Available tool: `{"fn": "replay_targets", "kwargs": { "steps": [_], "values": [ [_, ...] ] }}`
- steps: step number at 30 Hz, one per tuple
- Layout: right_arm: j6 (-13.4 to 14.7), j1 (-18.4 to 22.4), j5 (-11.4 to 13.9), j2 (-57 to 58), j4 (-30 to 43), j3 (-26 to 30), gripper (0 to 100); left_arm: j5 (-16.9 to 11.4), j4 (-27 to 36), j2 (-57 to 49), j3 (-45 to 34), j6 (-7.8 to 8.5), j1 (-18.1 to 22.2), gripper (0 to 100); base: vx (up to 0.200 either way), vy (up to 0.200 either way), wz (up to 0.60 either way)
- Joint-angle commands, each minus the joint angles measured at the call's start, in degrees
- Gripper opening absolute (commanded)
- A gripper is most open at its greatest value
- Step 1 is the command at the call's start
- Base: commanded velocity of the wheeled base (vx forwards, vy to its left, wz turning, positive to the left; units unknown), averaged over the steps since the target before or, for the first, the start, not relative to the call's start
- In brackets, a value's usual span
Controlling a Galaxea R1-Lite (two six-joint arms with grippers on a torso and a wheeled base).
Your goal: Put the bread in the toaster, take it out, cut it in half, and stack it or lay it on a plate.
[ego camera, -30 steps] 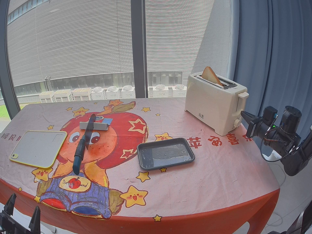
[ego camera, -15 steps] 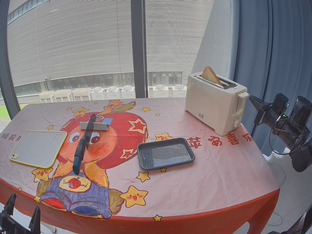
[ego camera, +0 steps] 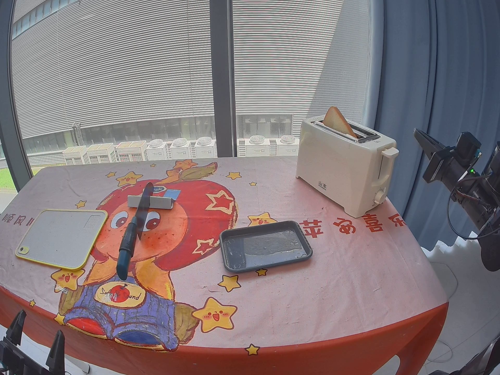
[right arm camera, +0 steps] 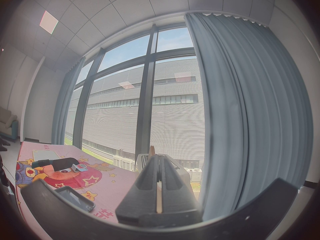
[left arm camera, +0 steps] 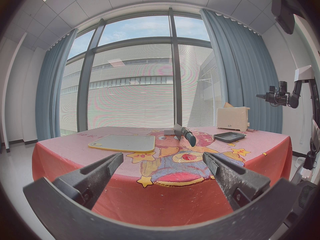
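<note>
Meanwhile, the right fingers [ego camera: 428, 141], pressed together, had lifted away from the side of the cream plastic toaster [ego camera: 344, 170], leaving the tan bread slice [ego camera: 338, 122] standing in its slot, seemingly ready for removal; the left fingers [left arm camera: 90, 180] hung apart.

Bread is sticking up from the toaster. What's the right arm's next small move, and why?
Probably swing the right end effector left toward the top of the toaster and open it. The bread stands well out of the slot, free to grasp, but the end effector is shut and hangs off the toaster's right side, apart from the slice.
</note>
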State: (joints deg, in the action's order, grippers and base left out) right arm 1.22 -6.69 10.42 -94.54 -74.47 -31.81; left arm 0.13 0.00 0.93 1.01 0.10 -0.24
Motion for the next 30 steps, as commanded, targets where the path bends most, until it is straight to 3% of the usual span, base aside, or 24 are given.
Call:
{"fn": "replay_targets", "kwargs": {
  "steps": [1,12,13,27,30],
  "values": [
    [0.0,-0.1,0.0,0.9,0.0,0.1,0,0.0,0.0,0.0,-0.9,-0.01,0.0,100,0.0,0.0,0.0],
    [0.0,-0.5,0.1,0.9,-0.1,0.2,0,0.0,0.0,0.0,-0.9,-0.01,0.0,100,0.0,0.0,0.0],
    [0.0,-0.5,0.1,0.9,-0.1,0.2,100,0.0,0.0,0.0,-0.9,-0.01,0.0,100,0.0,0.0,0.0],
    [2.9,-1.7,-0.1,1.1,-0.1,-0.5,100,0.0,-0.1,0.0,-0.9,-0.01,0.0,100,0.0,0.0,0.0],
    [3.0,-3.4,-2.1,0.6,-1.0,-1.5,100,0.0,0.0,0.0,-0.9,-0.01,0.0,100,0.0,0.0,0.0]
  ]
}}
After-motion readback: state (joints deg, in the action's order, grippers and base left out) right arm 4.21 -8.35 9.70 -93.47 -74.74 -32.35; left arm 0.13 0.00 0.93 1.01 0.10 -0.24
